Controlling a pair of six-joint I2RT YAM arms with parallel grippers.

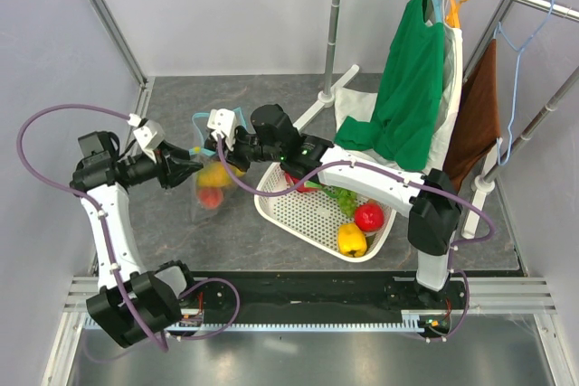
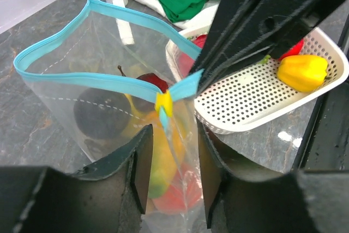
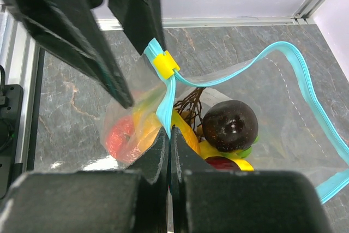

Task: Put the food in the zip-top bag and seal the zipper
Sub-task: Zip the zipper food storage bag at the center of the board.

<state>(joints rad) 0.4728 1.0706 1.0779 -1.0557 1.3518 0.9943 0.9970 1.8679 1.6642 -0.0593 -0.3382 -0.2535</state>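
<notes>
Zip-top bag (image 2: 60,102) held mouth-open, food (image 3: 229,126) inside, right tool (image 3: 170,135) pinching the teal zipper (image 2: 98,77) by the yellow slider (image 2: 163,102), left tool (image 2: 173,137) spread around the bag

My left arm bends at the elbow and reaches rightward, the left gripper (image 1: 188,169) held level with its fingers (image 2: 139,162) parted. My right arm stretches far across to the left, and the right gripper (image 1: 226,148) nearly meets the other, fingers (image 3: 158,156) pinched tight on the zipper (image 3: 162,107).
</notes>
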